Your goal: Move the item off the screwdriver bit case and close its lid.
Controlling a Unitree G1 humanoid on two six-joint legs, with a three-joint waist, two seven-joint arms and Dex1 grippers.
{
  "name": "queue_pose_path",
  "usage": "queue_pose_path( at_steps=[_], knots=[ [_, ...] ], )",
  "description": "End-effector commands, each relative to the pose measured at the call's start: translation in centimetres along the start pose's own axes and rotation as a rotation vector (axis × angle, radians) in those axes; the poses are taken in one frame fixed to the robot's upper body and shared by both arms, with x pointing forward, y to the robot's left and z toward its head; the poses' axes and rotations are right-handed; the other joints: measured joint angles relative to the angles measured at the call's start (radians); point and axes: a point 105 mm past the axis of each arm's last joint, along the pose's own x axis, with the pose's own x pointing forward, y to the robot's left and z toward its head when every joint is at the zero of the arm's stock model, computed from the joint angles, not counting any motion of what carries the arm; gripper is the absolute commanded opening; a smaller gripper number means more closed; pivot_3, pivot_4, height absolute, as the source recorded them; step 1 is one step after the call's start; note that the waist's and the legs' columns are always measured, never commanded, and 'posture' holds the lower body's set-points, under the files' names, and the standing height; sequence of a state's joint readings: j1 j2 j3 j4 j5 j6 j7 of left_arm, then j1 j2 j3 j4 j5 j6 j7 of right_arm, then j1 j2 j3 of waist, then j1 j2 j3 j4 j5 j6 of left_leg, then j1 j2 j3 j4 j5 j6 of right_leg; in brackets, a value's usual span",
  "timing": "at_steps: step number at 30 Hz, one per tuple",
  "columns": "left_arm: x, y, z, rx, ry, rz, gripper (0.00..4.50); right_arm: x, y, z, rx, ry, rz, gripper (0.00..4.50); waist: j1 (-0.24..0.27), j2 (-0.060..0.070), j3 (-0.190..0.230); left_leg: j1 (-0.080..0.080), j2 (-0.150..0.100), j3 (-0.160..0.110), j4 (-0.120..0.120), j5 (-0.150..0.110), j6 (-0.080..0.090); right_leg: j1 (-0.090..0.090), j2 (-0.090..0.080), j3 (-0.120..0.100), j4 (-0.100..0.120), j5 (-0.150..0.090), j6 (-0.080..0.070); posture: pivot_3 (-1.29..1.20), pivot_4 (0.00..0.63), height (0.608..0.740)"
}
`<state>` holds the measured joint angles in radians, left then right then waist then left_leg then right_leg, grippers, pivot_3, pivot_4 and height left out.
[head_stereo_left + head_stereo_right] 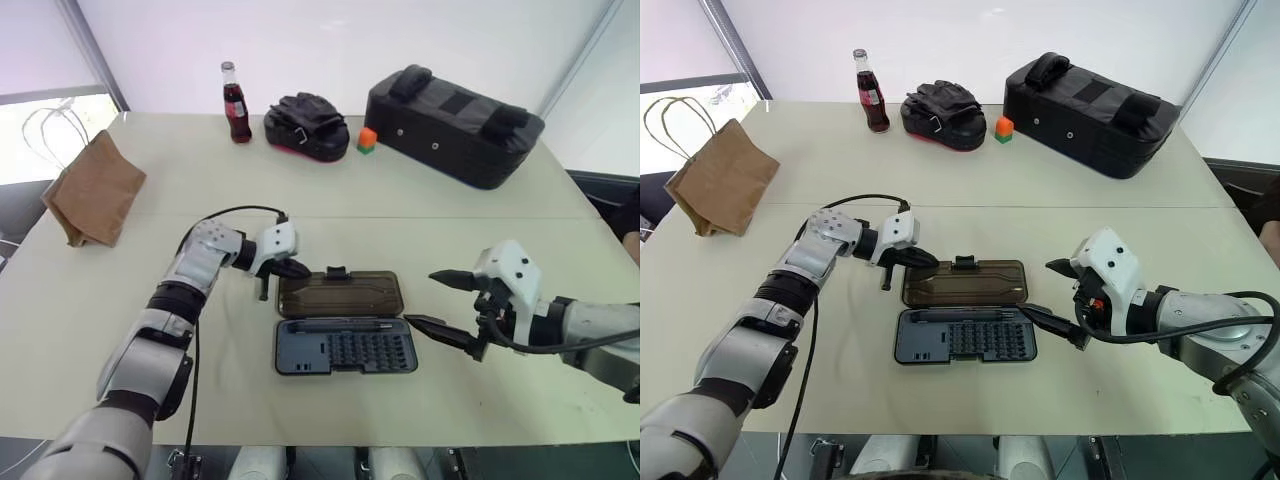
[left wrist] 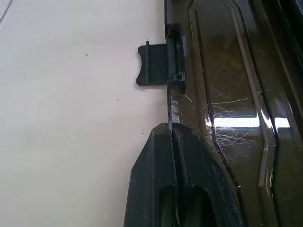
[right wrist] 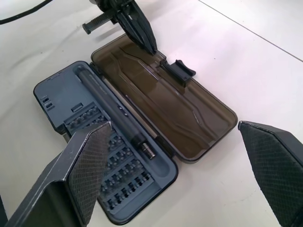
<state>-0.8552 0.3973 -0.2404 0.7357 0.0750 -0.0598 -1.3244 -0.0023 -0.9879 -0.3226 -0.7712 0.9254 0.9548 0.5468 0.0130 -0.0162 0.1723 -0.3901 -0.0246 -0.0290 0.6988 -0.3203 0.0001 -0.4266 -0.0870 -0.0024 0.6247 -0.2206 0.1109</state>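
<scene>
The screwdriver bit case [image 1: 345,347] lies open at the table's middle, its rows of bits and slim driver [image 3: 113,118] showing. Its smoky lid [image 1: 340,295] lies flat on the far side, latch tab [image 1: 337,271] pointing away. My left gripper [image 1: 292,268] is at the lid's far left edge, its fingers [image 2: 189,179] shut on the thin rim. My right gripper [image 1: 420,298] hovers wide open just right of the case, holding nothing. The brown paper bag [image 1: 95,190] lies at the table's far left, well apart from the case.
Along the table's back stand a cola bottle [image 1: 236,102], a pair of black gloves [image 1: 306,125], a small orange and green block [image 1: 367,140] and a large black padded bag [image 1: 452,125]. Bare tabletop [image 1: 480,240] surrounds the case.
</scene>
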Motion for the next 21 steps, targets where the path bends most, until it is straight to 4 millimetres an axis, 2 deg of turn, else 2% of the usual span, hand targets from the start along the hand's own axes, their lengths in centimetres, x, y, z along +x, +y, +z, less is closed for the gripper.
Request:
queue_pose_path(
  at_steps=[1, 7, 12, 15, 17, 21],
  knots=[
    [-0.4, 0.3, 1.2, -0.009, -0.056, 0.005, 1.49, -0.1, 0.0, 0.5, -0.019, -0.026, -0.007, 4.50, 0.000, 0.000, 0.000, 0.000, 0.000, 0.000, 0.000, 0.000, 0.000, 0.000, 0.000, 0.000, 0.000, 0.000, 0.000, 0.00, 0.150, 0.740],
    [-0.4, 0.1, 1.4, -0.011, -0.073, 0.008, 4.46, -0.1, -0.1, 0.5, -0.018, -0.023, -0.009, 4.50, 0.000, 0.000, 0.000, 0.000, 0.000, 0.000, 0.000, 0.000, 0.000, 0.000, 0.000, 0.000, 0.000, 0.000, 0.000, 0.00, 0.150, 0.740],
    [-1.0, 1.2, 2.2, -0.020, -0.112, 0.073, 4.46, -0.1, -0.1, 0.5, -0.017, -0.022, -0.004, 4.50, 0.000, 0.000, 0.000, 0.000, 0.000, 0.000, 0.000, 0.000, 0.000, 0.000, 0.000, 0.000, 0.000, 0.000, 0.000, 0.00, 0.150, 0.740],
    [-3.0, 3.3, 4.8, -0.191, -0.289, 0.154, 4.46, -0.2, -0.1, 0.8, -0.006, -0.045, 0.002, 4.50, -0.001, 0.000, 0.000, 0.000, 0.000, 0.000, 0.000, 0.000, 0.000, 0.000, 0.000, 0.000, 0.000, 0.000, 0.000, 0.00, 0.150, 0.740],
    [-4.7, 4.0, 6.0, -0.287, -0.378, 0.165, 4.46, -0.3, -0.1, 1.3, 0.004, -0.072, 0.006, 4.50, -0.001, 0.000, 0.000, 0.000, 0.000, 0.000, 0.000, 0.000, 0.000, 0.000, 0.000, 0.000, 0.000, 0.000, 0.000, 0.00, 0.150, 0.740],
    [-7.3, 2.9, 6.9, -0.376, -0.438, 0.098, 4.46, -0.4, -0.4, 1.9, 0.014, -0.102, 0.009, 4.50, -0.011, 0.000, 0.000, 0.000, 0.000, 0.000, 0.000, 0.000, 0.000, 0.000, 0.000, 0.000, 0.000, 0.000, 0.000, 0.00, 0.150, 0.740]
  ],
)
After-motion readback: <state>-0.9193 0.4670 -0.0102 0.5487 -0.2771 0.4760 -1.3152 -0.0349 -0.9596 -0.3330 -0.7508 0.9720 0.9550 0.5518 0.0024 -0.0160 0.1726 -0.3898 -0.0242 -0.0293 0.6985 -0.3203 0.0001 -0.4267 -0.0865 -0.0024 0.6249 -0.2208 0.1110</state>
